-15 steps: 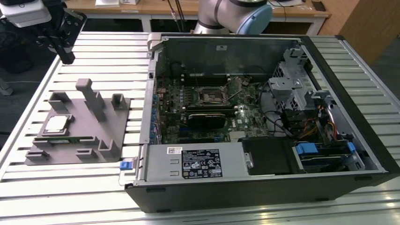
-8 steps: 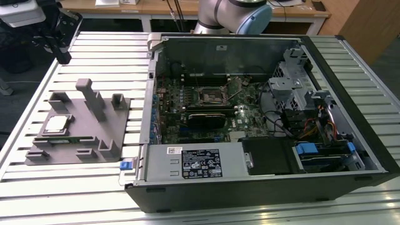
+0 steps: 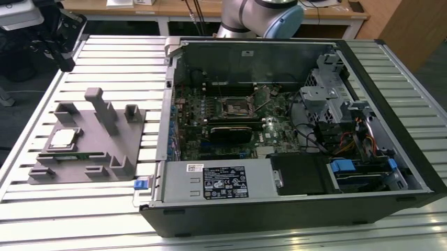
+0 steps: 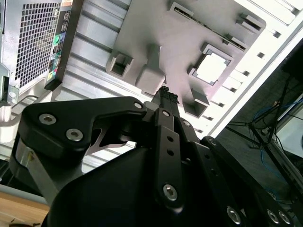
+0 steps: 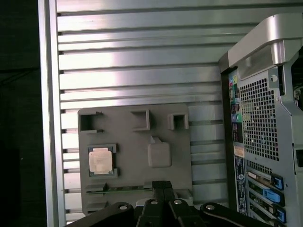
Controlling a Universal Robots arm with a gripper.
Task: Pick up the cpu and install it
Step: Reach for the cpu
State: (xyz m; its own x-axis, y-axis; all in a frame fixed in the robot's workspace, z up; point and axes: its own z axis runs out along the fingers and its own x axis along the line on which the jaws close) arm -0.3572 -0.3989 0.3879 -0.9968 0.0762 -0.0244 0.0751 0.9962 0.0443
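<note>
The slatted aluminium table (image 3: 104,52) carries everything; its ribbed metal strips run across it and shine under the light; an open computer case (image 3: 293,209), a black box of sheet steel, lies on its side over the half of the table toward the exterior view's right; in its floor sits the green motherboard (image 3: 209,141), and near the board's middle the black square-framed socket (image 3: 237,106) stands vacant. Beside the case, near the table's edge at the exterior view's left, lies a flat, matt grey fixture plate (image 3: 91,138) with moulded pockets and one tall upright post (image 3: 104,112).

In the first wrist view the gripper (image 5: 163,187) hangs above that plate, over the plate's edge where a thin green memory stick (image 5: 113,191) lies in its slot; its two black fingers are pressed together with no gap to be seen, and they hold nothing.

The cpu (image 5: 101,161) lies flat in a square recess of the plate, near the plate's edge farthest from the case; from the fingertips it lies sideways, away from the case, and well below them. It is square, so it has no long axis; its sides run parallel to the plate's edges; the top is smooth pale silver metal within a darker rim.
</note>
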